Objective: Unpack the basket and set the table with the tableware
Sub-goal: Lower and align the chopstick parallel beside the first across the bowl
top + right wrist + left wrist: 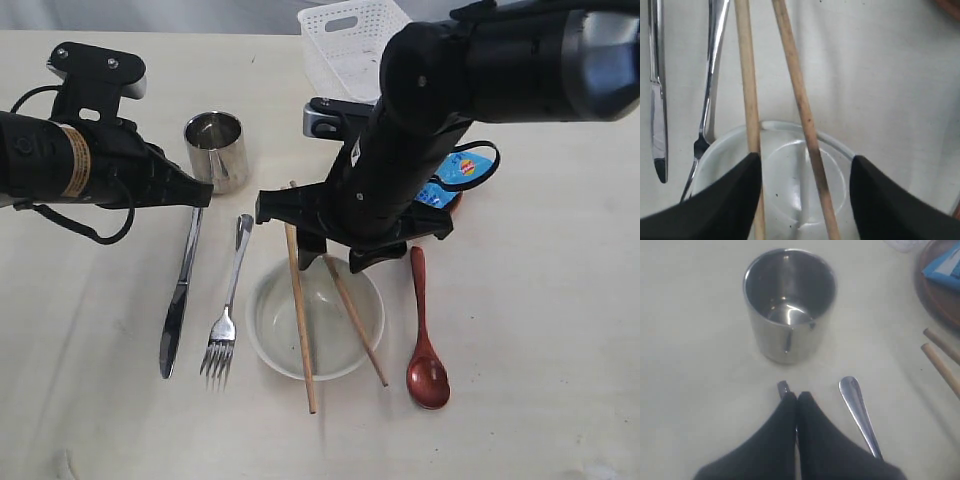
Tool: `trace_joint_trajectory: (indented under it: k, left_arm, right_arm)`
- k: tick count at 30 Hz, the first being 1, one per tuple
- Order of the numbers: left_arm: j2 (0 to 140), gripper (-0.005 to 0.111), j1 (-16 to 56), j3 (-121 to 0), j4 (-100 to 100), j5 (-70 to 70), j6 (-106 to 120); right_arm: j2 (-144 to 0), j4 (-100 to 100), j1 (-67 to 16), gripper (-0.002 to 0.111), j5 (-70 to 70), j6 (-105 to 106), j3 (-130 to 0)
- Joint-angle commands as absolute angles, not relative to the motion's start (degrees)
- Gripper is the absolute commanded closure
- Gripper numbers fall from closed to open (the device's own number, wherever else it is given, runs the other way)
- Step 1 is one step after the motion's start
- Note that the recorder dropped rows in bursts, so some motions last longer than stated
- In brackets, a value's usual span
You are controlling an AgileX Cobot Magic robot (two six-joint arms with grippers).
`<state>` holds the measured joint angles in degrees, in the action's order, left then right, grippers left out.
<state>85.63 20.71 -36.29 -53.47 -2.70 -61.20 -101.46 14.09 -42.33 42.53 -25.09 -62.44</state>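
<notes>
Flanking the right gripper (805,200) on the pale table (540,350) lay a steel fork (228,310), a knife (178,300) and a red-brown wooden spoon (425,340), with the white perforated basket (350,40) beyond its arm. Its jaws stood spread, gripping nothing, astride two wooden chopsticks (805,115) resting across the cream bowl (840,145). The left gripper (797,405) was pinched shut over the knife's handle end, facing a shiny steel cup (789,305).

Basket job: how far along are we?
Done: cup, knife, fork, bowl and spoon are out on the table; chopsticks lie across the bowl. In hand: right claw open over the chopsticks, left claw shut at the knife's handle end. Left: plate carrying a blue packet, mostly behind the right arm. Nothing shows in the basket.
</notes>
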Motion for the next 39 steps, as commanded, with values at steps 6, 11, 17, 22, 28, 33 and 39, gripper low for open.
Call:
trace_joint_trajectory:
  k: [6, 11, 17, 22, 28, 33, 39]
  left_arm:
    - [85.32, 0.107, 20.55, -36.37, -53.12, -3.18, -61.68]
    - [85.32, 0.107, 20.55, -36.37, -53.12, -3.18, -61.68]
    - [85.32, 0.107, 20.55, -36.37, -53.12, -3.18, -62.14]
    - [85.32, 0.107, 20.55, -36.37, -53.12, -3.18, -62.14]
    - [85.32, 0.107, 20.55, -36.37, -53.12, -3.18, -62.14]
    - [85.32, 0.107, 20.55, -36.37, -53.12, -3.18, -62.14]
    - [85.32, 0.107, 20.55, -36.37, -53.12, -3.18, -62.14]
  right_arm:
    - [-101.44, 19.92, -43.41, 0.056, 42.13, -18.75, -62.55]
    - [-101.44, 18.82, -45.73, 0.056, 42.13, -18.75, -62.55]
    - [-100.74, 15.16, -45.84, 0.056, 42.25, -18.96, -62.55]
    - [-100.51, 9.39, -45.84, 0.053, 45.51, -23.10, -62.55]
    - [-100.61, 9.78, -46.22, 0.044, 44.49, -22.65, -62.55]
    - [-100.74, 10.71, -46.22, 0.044, 44.02, -21.41, -62.55]
    - [-101.20, 13.11, -46.36, 0.044, 44.02, -18.51, -62.55]
